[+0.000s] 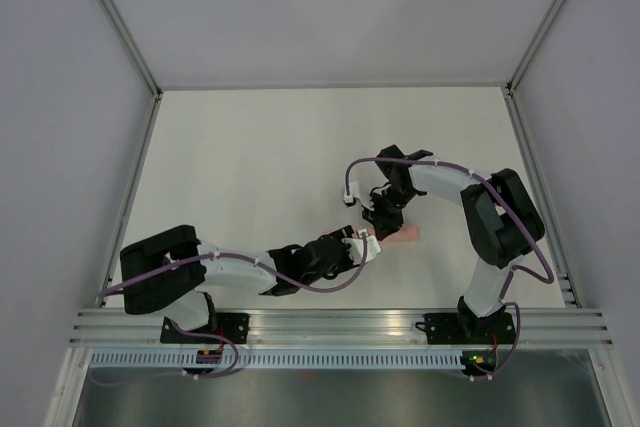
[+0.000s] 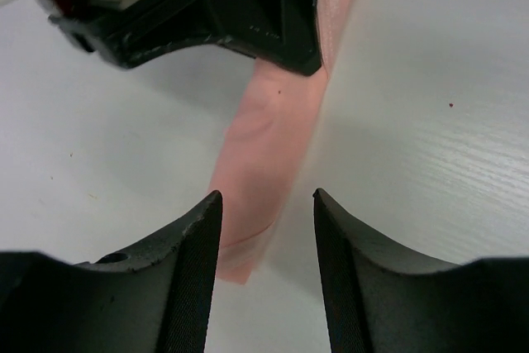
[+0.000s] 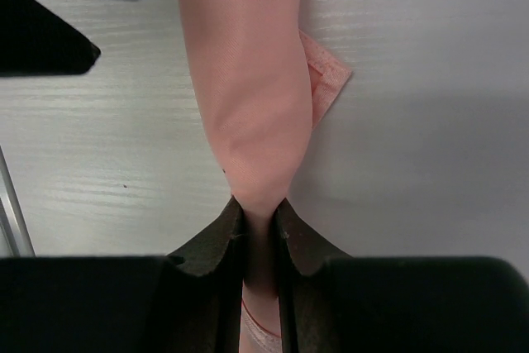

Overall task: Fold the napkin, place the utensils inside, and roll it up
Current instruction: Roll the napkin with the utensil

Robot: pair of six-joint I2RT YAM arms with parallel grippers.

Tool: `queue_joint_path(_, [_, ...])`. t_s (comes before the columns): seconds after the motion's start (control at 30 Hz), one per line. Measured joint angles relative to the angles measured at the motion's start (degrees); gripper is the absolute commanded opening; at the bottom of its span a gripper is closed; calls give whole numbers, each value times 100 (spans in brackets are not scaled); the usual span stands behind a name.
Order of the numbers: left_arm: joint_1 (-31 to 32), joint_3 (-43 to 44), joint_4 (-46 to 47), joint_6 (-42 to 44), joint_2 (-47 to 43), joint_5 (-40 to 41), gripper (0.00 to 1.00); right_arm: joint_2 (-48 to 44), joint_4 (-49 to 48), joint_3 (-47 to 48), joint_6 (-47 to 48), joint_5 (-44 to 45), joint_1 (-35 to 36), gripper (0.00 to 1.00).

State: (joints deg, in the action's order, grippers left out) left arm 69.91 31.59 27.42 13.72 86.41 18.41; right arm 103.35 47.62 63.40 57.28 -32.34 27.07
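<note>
The napkin (image 1: 407, 235) is a slim salmon-pink tube lying on the white table between the two grippers. My right gripper (image 1: 385, 217) is shut on the middle of the napkin (image 3: 248, 80), pinching it between the fingertips (image 3: 259, 208); a small pink corner flap (image 3: 328, 82) pokes out beside the roll. My left gripper (image 1: 365, 245) is open, its fingertips (image 2: 266, 196) either side of one end of the napkin without gripping it. The right gripper's black body (image 2: 248, 14) covers the napkin's far part in the left wrist view. No utensils show.
An aluminium rail (image 1: 340, 322) runs along the near edge by the arm bases. Grey enclosure walls (image 1: 60, 147) stand left, right and at the back. The left gripper's black body (image 3: 50, 22) shows at the upper left of the right wrist view.
</note>
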Motion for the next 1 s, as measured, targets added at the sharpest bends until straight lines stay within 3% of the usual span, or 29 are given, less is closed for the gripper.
queue_joint_path(0.03, [59,98,-11,157,125,35,58,55,57,57,2,-17,-4,19])
queue_joint_path(0.27, [208,660,-20,1014,811,98,63,295,304,299,2,-103,-46,19])
queue_joint_path(0.6, [177,1019,-59,1648,1497,46,63,540,562,542,15,-175,-74,19])
queue_joint_path(0.8, [-68,1320,-221,1703,1711,-245,50,723,776,721,72,-256,-74,19])
queue_joint_path(0.93, [-236,1556,-669,1679,1768,-586,30,848,925,844,138,-306,-105,20])
queue_joint_path(1.0, [-291,1731,-994,1648,1788,-758,25,896,986,890,160,-326,-111,22])
